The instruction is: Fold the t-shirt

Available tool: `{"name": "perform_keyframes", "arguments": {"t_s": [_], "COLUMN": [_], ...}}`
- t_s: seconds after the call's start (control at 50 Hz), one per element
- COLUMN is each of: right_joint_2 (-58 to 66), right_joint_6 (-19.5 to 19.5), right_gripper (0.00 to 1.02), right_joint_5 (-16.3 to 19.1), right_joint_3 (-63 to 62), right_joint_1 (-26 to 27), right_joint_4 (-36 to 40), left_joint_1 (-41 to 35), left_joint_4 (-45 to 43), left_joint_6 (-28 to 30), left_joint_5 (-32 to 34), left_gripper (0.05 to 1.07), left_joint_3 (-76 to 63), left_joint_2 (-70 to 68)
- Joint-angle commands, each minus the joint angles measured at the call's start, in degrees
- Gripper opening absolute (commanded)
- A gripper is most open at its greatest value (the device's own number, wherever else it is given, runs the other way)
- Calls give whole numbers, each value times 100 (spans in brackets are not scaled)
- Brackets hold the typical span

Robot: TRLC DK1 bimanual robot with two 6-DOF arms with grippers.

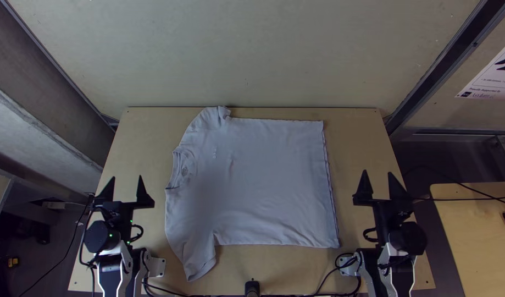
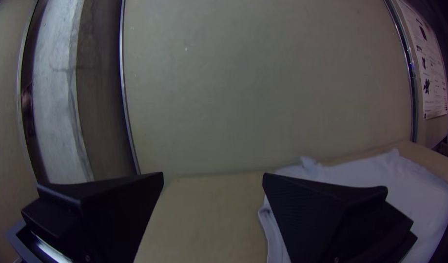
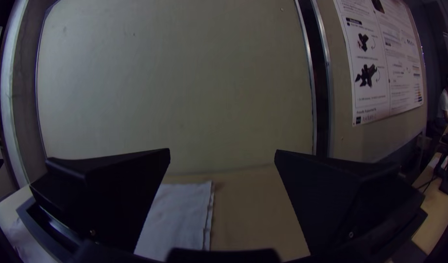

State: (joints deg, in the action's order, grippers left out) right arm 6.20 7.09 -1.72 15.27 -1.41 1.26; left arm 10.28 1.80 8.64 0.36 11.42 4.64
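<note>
2 claws, both open: L claw w/ fingers wide apart, R claw likewise. Shirt lies spread flat on table, btwn the 2 claws & apart from both. Neck is on L claw's side, bottom hem on R claw's side, its layers slightly offset. 1 sleeve reaches table's far edge; the other sleeve slants toward the near edge.
</note>
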Motion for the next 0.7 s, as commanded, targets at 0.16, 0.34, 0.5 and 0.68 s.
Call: {"name": "perform_keyframes", "arguments": {"t_s": [0.16,0.34,0.5,0.68], "right_joint_2": [1446,2650,3608,4812], "right_joint_6": [-120,-112,-120,-120], "right_gripper": [98,98,98,98], "right_joint_5": [-31,-31,-22,-13], "right_joint_3": [1066,2094,3026,4169], "right_joint_1": [123,211,220,194], "right_joint_4": [-917,-925,-776,-214], "left_joint_1": [-35,-167,-369,-712], "left_joint_4": [-629,-760,-593,-286], "left_joint_6": [-390,-478,-487,-487], "left_joint_5": [-36,-80,-150,-361], "left_gripper": [103,103,103,103], "left_joint_3": [1890,3094,4114,5265], "left_joint_2": [2102,3359,4334,5451]}}
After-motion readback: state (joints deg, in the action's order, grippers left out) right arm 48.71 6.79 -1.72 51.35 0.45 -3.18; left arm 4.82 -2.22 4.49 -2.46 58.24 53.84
